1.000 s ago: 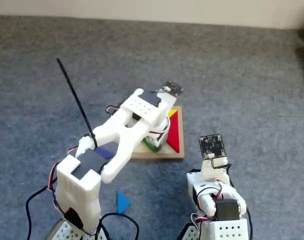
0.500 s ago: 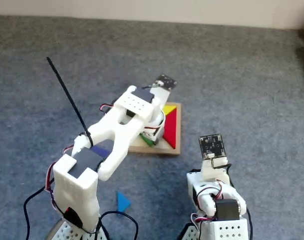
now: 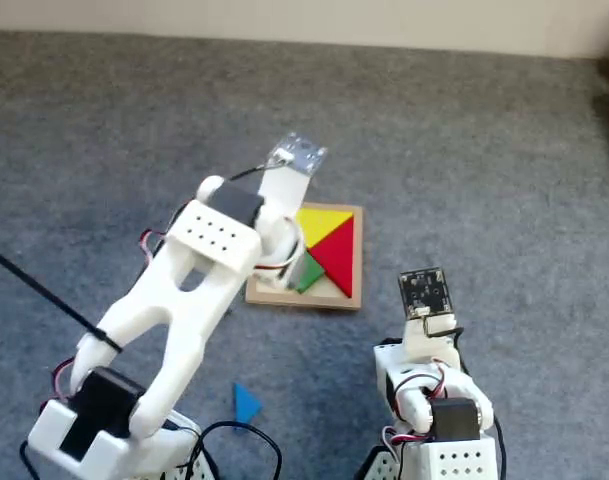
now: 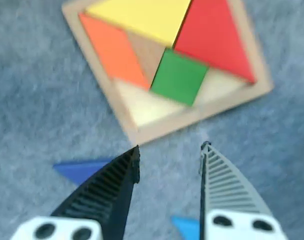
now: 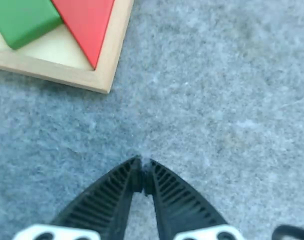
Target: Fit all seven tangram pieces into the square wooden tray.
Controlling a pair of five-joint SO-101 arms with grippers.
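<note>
We see left gripper (image 4: 170,147) wide open, empty, over carpet (image 3: 484,150) beside tray (image 3: 324,300) (mid-frame, high view); right gripper (image 5: 142,172) closed, empty. Risk, we reckon: blue triangle (image 3: 246,403) skids, jaw shoves tray.

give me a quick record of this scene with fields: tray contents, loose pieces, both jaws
tray: square wooden tray on grey carpet
in tray: yellow triangle, red triangle, orange piece, green square
bare tray floor: patches beside the green square
loose on carpet: dark blue piece, light blue triangle
left jaws: open, above the carpet just off the tray's edge, dark blue piece beside them
right jaws: shut, above the carpet off a tray corner
task state: unfinished
</note>
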